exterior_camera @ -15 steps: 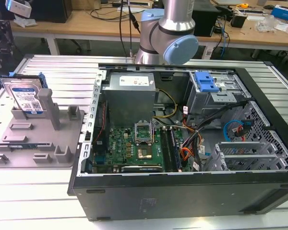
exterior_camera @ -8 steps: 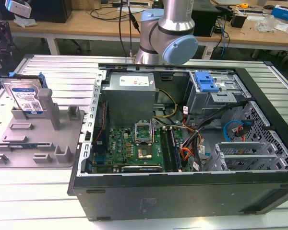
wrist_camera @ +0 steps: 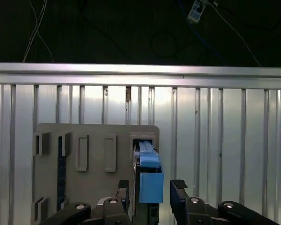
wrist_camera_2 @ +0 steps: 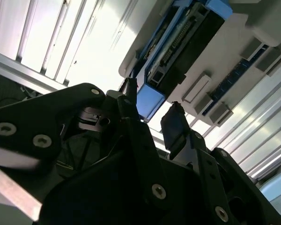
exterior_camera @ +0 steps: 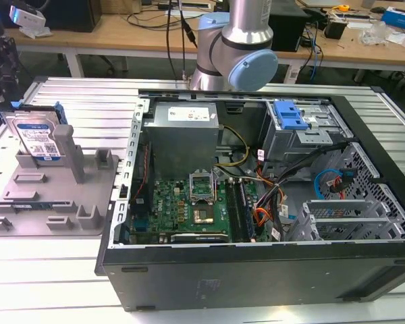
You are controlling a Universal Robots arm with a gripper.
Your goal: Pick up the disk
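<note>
I see the gripper (wrist_camera: 151,186) spread, one finger on each side of the disk (wrist_camera: 149,164), which stands upright in a slotted grey holder (wrist_camera: 93,154) on the ribbed metal table (wrist_camera: 215,140).

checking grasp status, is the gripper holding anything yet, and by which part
Nothing is held: the gripper is open, its fingers either side of the blue end of the disk.
</note>
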